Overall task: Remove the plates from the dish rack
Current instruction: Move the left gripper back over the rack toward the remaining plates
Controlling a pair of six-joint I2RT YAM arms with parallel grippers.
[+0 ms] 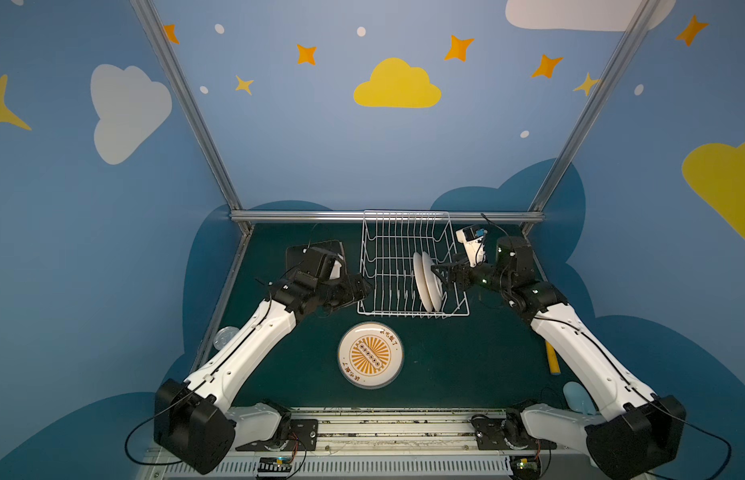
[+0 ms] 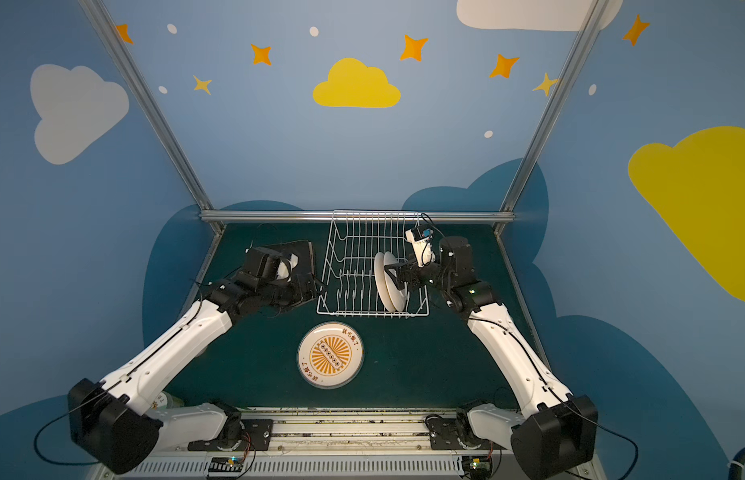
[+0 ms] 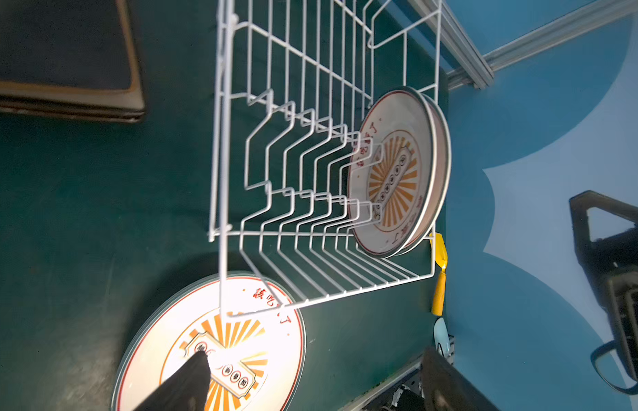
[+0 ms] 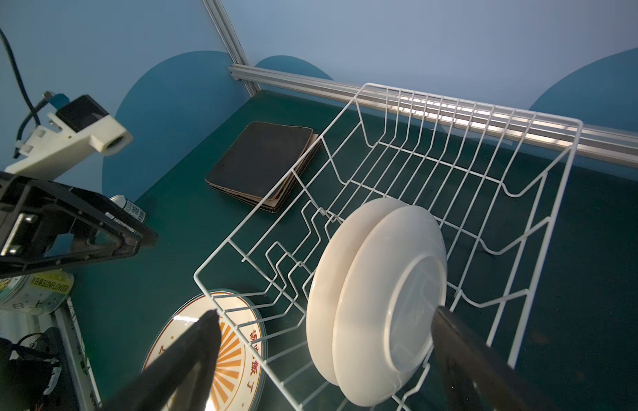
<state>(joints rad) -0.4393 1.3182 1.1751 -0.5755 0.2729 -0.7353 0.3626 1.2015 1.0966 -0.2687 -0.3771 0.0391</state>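
Right tool [image 4: 325,312] wide beside racked plates [image 4: 378,302], left tool [image 3: 314,354] wide, seemingly empty, green mat [image 1: 445,365], blue cloud-painted walls [image 1: 362,166]

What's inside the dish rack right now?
Two round plates stand on edge, close together, toward the right end of the rack in both top views. The remaining slots are bare. One plate's face is covered by the other.

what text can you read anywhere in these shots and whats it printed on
"SUNFLOWER": label on the clear round tub; the small characters before it are unclear.
"該吃飯了", in red, as best I can read it: face of the round plate on the table, and the same print on the upright round plate.
Circled characters on the plates' centre print: too small to read.
Barcode label on the can: too small to read.
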